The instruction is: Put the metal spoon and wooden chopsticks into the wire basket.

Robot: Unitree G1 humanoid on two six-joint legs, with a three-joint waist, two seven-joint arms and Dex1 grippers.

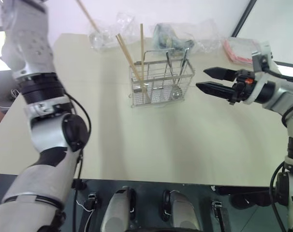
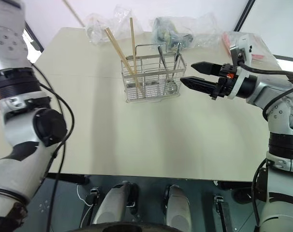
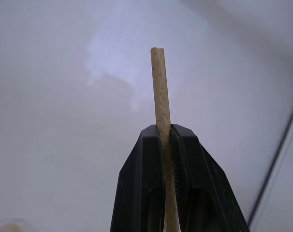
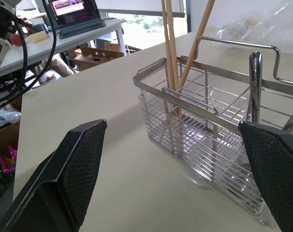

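No text, label, brand or number can be read on anything here.

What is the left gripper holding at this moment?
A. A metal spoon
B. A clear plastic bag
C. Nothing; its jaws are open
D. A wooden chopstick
D. In the left wrist view the left gripper has its jaws shut on a thin tan wooden chopstick that sticks out past the tips, while other chopsticks already stand in the wire basket on the table.
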